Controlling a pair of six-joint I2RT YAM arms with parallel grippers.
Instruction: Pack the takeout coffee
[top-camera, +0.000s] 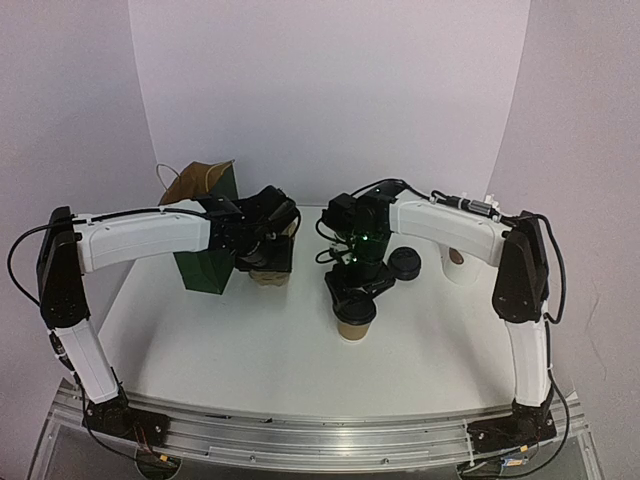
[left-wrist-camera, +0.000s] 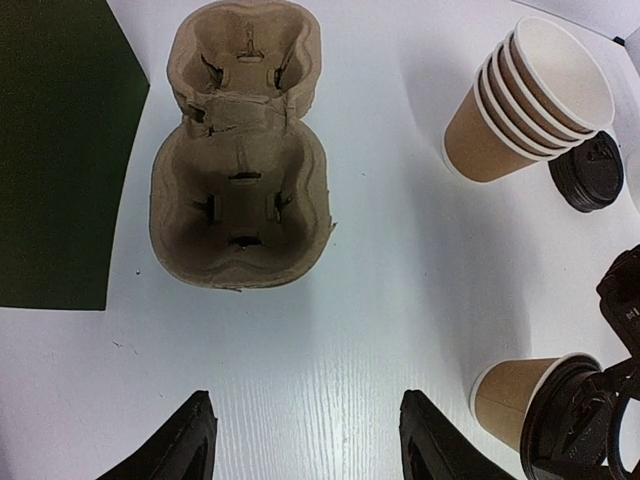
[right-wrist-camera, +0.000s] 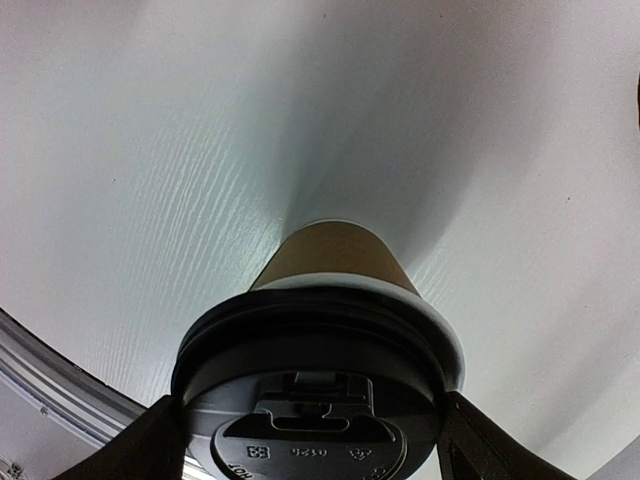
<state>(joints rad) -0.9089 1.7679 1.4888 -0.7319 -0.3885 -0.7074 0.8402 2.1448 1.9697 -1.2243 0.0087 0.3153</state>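
Observation:
The takeout coffee is a brown paper cup standing on the white table, with a black domed lid sitting slightly askew on its white rim. My right gripper comes down from above, and its two fingers lie against opposite sides of the lid. From overhead the cup shows just below that gripper. The left wrist view has the same cup at bottom right. My left gripper hovers open over bare table, nothing between its fingers.
A two-cup pulp carrier tray lies ahead of the left gripper. A dark green bag stands to its left. Far right are a tilted stack of empty brown cups and a pile of black lids.

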